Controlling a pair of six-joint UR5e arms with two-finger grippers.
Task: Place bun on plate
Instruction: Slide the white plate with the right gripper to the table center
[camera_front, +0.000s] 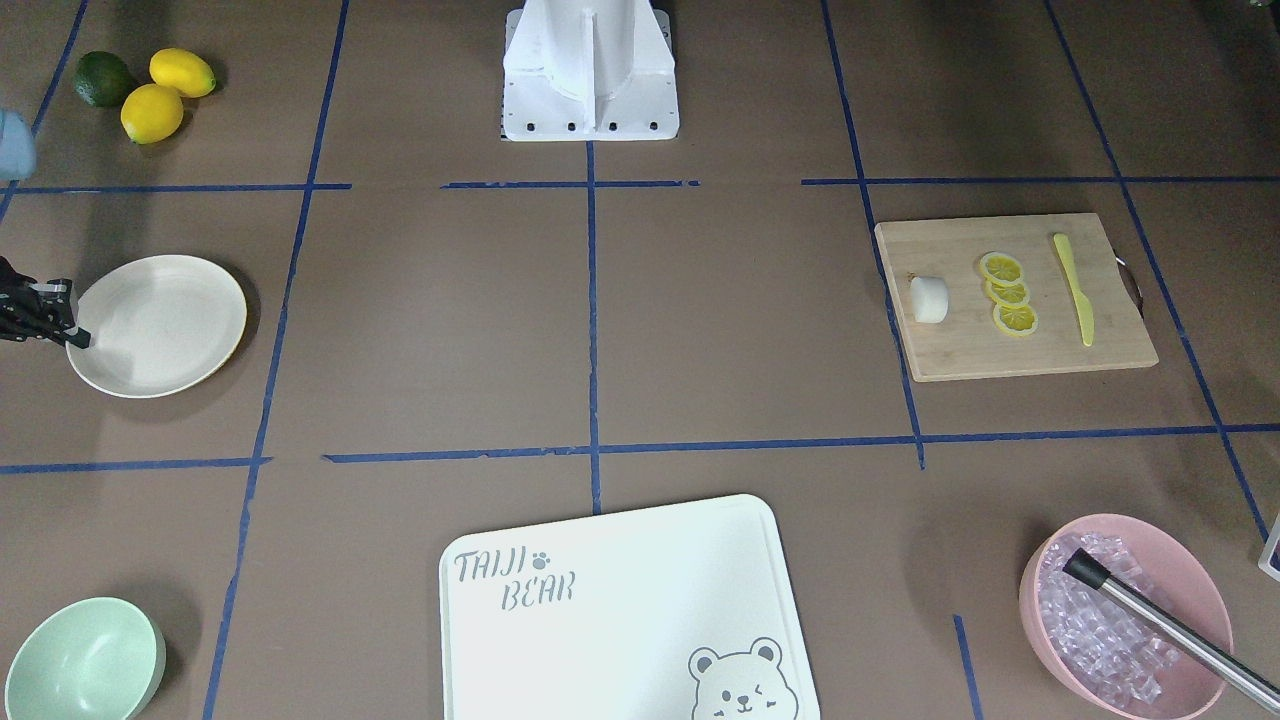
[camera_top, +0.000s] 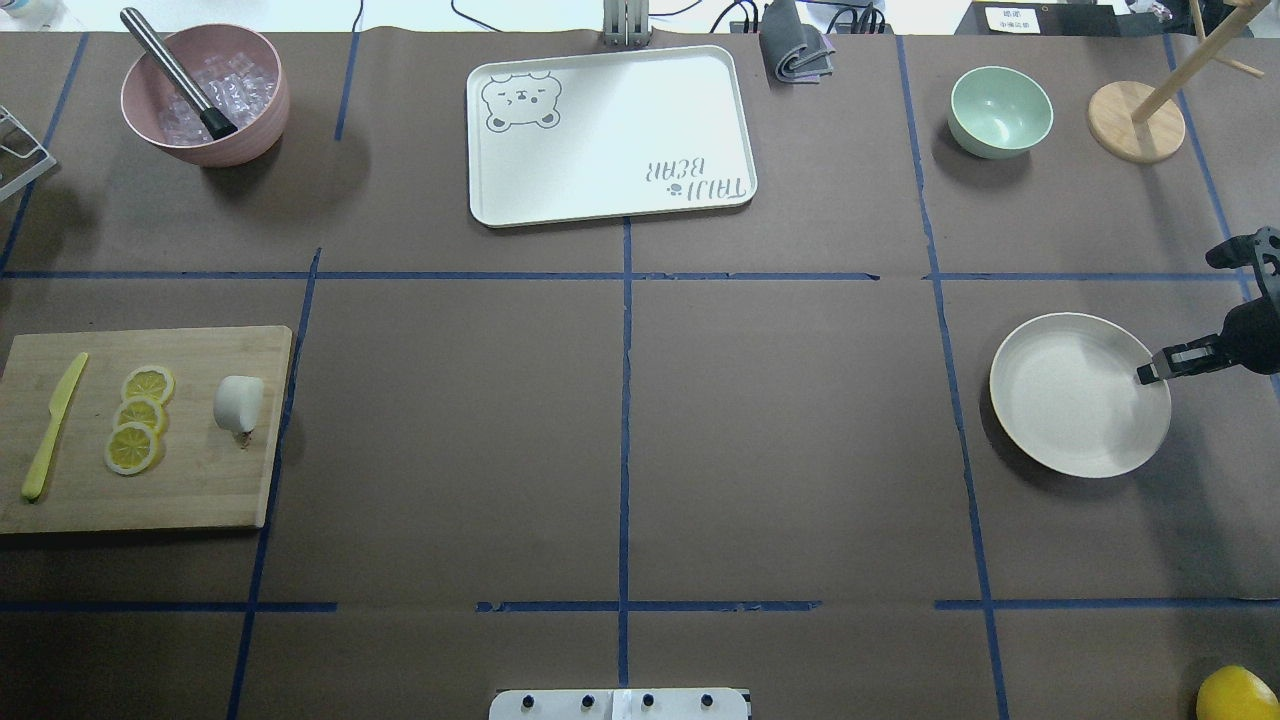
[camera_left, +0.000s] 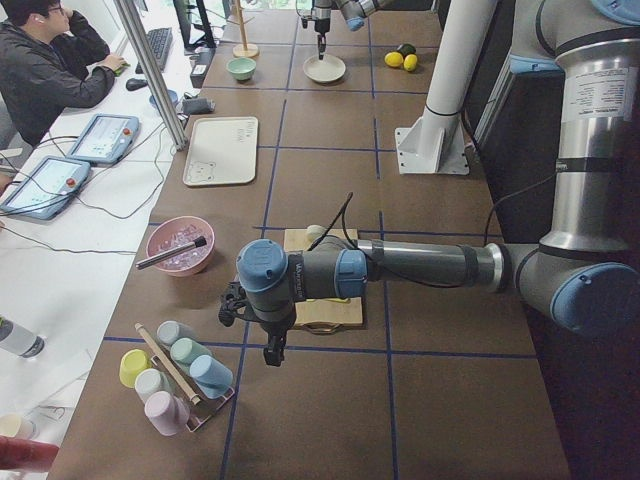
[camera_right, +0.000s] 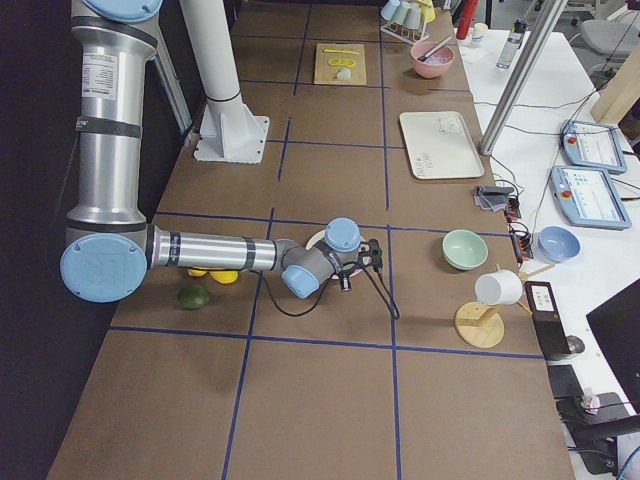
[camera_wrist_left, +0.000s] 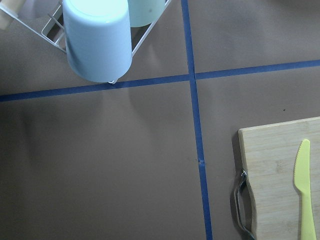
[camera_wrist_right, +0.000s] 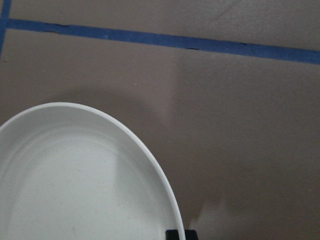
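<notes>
the bun (camera_top: 240, 403) is on the board (camera_top: 200, 480), not yet on the plate (camera_top: 1070, 400), whose rim the right end effector (camera_top: 1148, 376) pinches; the left end effector (camera_left: 269, 354) is open and empty above the table.

A robot lab: tape-gridded table (camera_top: 780, 440), teach pendants (camera_left: 100, 137) alongside.

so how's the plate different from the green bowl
The plate is shallow and wide; the green bowl is deep and narrower across. The plate is cream-white, the green bowl mint. The right gripper is at the plate's rim, while no gripper is near the green bowl. Both are round, upright and empty.
</notes>
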